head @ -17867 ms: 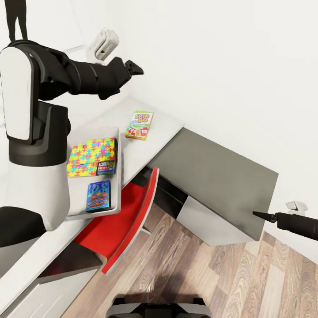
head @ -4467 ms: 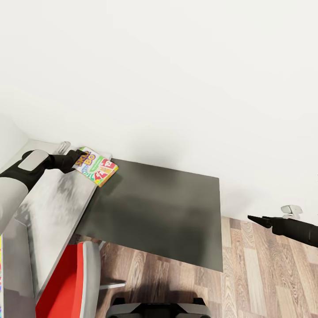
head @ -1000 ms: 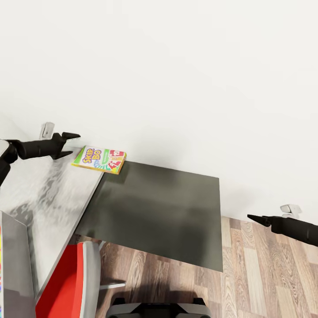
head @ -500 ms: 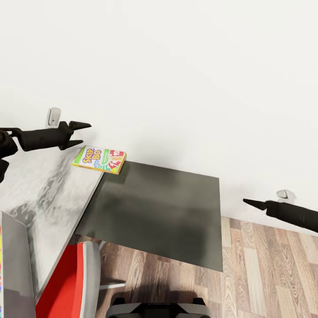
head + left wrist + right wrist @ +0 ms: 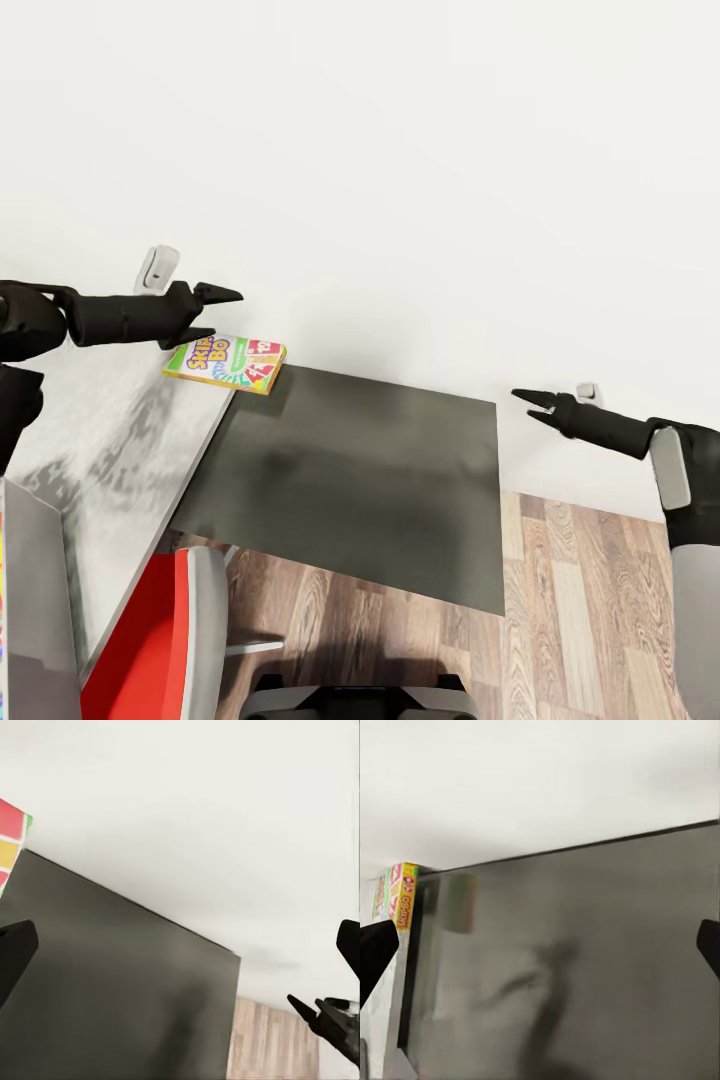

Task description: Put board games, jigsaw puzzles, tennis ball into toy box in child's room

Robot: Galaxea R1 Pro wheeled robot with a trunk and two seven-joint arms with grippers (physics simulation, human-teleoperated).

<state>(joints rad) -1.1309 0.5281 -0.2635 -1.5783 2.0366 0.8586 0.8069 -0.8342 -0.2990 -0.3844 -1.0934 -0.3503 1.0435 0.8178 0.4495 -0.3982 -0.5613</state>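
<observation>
Left gripper (image 5: 222, 310): jaws apart, empty, raised just above the board game's near-left end.
Right gripper (image 5: 532, 405): jaws wide apart, empty, beyond the tabletop's far right corner.
Board game (image 5: 226, 361): flat at the tabletop's (image 5: 360, 470) back edge, straddling the pale-to-dark seam.
Long axis: runs along the back edge.
Nearer arm: the left, by far.

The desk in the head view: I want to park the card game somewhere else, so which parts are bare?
The dark grey matte desk top is bare from the white wall to its front edge. The pale speckled top is free below the white Skip-Bo board game box. It is crowded there, under the open left gripper.
</observation>
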